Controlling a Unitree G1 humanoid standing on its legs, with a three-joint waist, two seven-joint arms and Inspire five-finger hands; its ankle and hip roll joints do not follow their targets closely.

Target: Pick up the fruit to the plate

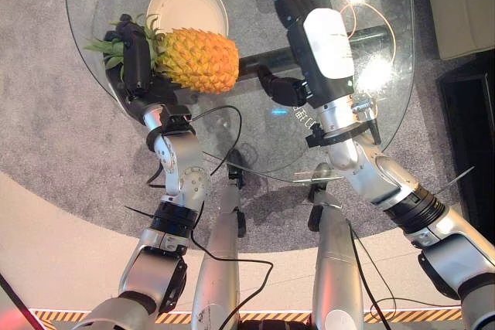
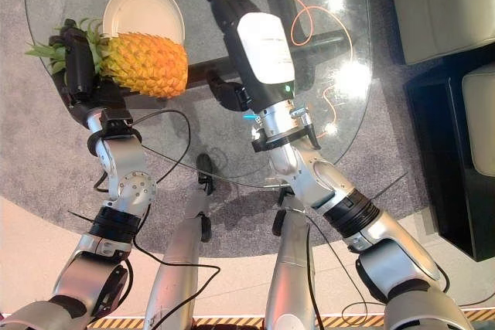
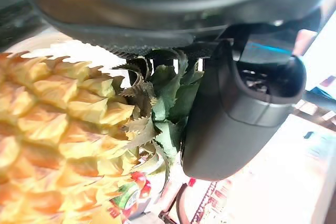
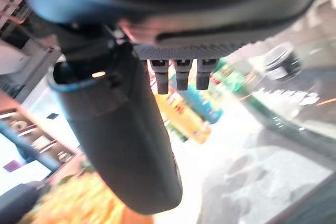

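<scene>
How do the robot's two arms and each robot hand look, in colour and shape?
Both arms are silver-grey metal tubes with rounded joints and black rings. The left robot hand is dark, with a dark thumb. The right robot hand is dark too, and carries a large white cover on its back. Thin black cables run along the left arm.

The dark left hand (image 1: 136,59) on its silver-grey arm is curled, fingers and thumb closed in a grasp. The dark right hand (image 1: 298,32) with its white back cover is extended forward, fingers straight, thumb (image 1: 280,86) held apart from them.
</scene>
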